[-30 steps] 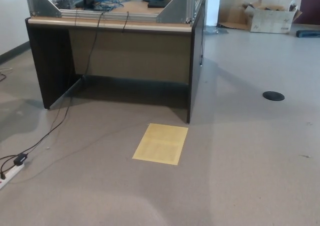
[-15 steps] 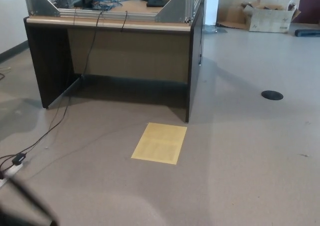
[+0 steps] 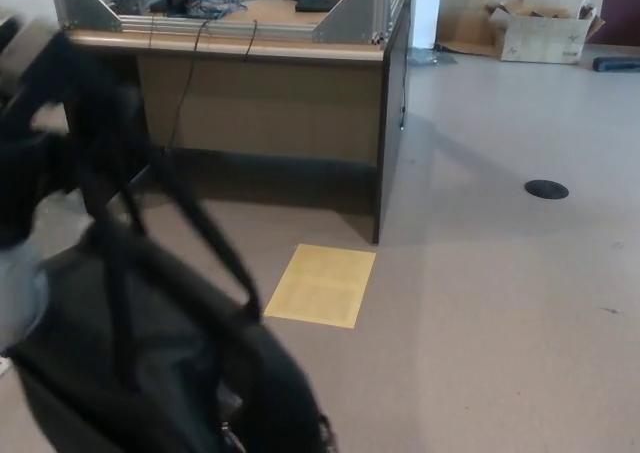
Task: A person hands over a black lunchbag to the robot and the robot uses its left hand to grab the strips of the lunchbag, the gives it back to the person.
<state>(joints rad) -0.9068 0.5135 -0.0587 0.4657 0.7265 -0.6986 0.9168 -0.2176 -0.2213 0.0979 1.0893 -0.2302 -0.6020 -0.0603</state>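
1. Black lunchbag (image 3: 130, 373): fills the lower left of the head view, heavily smeared, hanging close to the camera over the floor, with its straps (image 3: 205, 228) running up and left.
2. Straps end in a dark blurred mass (image 3: 50, 143) at the upper left. That is the left hand, smeared but nearly closed, holding the straps. Right hand nowhere in the picture.
3. Pale grey patch (image 3: 18, 303) at the left edge, perhaps a sleeve; not clear enough to call.
4. Risk: missing the straps altogether. Thin, slack and swinging, judging by the blur, so easy to close beside rather than around.
5. Risk: holding only one strap, leaving the bag to tip and slide out.
6. Risk: a drop onto the floor near the yellow sheet (image 3: 322, 285) if the left hand lets go before the person has a firm hold.
7. Risk: snagging the cables (image 3: 185, 83) trailing down the desk (image 3: 260, 103) if the bag swings forward.
8. Writing: none legible on the bag, the sheet or the cardboard box (image 3: 545, 35) far back.
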